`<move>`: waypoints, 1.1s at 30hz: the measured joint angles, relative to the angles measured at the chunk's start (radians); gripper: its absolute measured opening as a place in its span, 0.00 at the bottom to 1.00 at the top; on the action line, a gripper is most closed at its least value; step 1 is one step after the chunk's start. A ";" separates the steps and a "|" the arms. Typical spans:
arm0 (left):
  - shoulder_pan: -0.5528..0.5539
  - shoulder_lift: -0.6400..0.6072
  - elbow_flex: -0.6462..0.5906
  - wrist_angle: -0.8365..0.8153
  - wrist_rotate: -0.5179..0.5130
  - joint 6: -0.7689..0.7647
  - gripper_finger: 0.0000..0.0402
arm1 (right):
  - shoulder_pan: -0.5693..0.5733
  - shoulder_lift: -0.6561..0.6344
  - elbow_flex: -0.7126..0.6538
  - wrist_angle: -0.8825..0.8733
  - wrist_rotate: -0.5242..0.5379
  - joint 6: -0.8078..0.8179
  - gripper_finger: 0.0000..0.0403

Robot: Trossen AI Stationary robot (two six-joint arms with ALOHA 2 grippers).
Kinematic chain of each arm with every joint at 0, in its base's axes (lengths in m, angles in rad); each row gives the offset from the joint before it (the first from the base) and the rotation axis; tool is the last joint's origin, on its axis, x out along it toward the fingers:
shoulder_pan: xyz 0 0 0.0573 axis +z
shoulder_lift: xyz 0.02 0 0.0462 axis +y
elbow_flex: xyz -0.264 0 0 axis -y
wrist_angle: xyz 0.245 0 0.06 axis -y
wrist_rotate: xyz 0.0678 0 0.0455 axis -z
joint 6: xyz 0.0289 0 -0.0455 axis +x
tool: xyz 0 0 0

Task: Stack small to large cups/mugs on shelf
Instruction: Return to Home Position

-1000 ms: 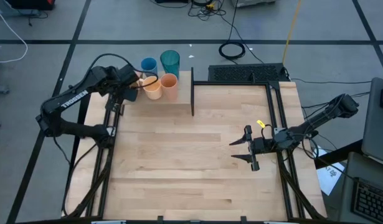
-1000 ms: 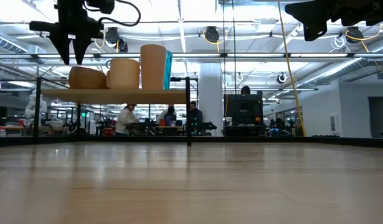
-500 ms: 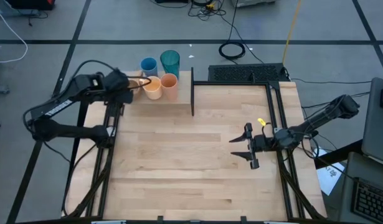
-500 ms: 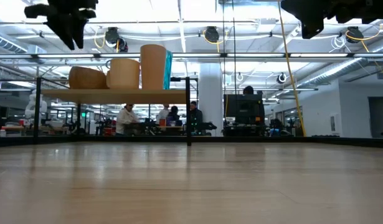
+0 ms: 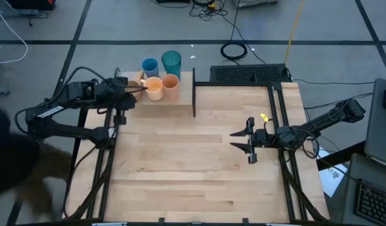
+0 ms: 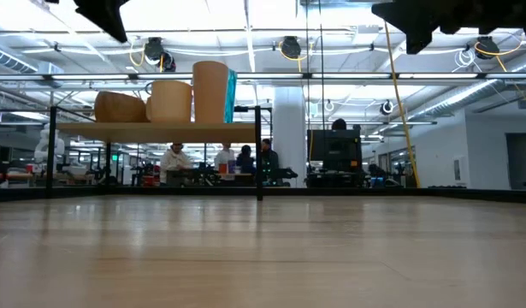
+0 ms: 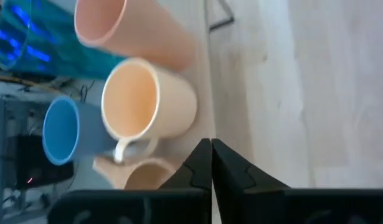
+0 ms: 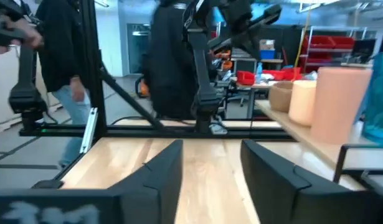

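Note:
The cups stand upright on their bases on the shelf (image 5: 180, 99), a light-wood board at the table's far left. They are the teal tumbler (image 5: 171, 61), blue cup (image 5: 149, 65), orange cup (image 5: 171, 81), peach mug (image 5: 154, 88) and tan mug (image 5: 135, 78), which is partly hidden. In the low view the tan mug (image 6: 120, 107), peach mug (image 6: 170, 101) and orange cup (image 6: 210, 91) stand in a row. My left gripper (image 5: 128, 94) is shut and empty, above and left of the mugs; it also shows in its wrist view (image 7: 211, 155). My right gripper (image 5: 249, 143) is open and empty over the table's right part.
A black upright post (image 5: 194, 91) marks the shelf's right end, and black frame rails (image 5: 275, 107) run along the table's right side. A dark blurred shape (image 5: 10, 163) shows beside the table's left edge. People (image 8: 60, 68) move in the room beyond.
My left gripper has risen and closed, and it is still near the cups. My right gripper has drifted a little toward the table's far side, still open. The cups have not moved.

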 joint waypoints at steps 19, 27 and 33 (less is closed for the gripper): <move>-0.312 0.000 0.000 0.281 -0.014 -0.349 0.00 | -0.063 -0.005 0.183 -0.258 -0.002 -0.139 0.01; -0.402 -0.001 -0.075 0.477 -0.034 -0.384 0.00 | -0.100 -0.011 0.228 -0.344 -0.081 -0.170 0.00; -0.438 -0.001 -0.176 0.607 -0.042 -0.398 0.00 | -0.155 -0.023 0.229 -0.355 -0.221 -0.172 0.00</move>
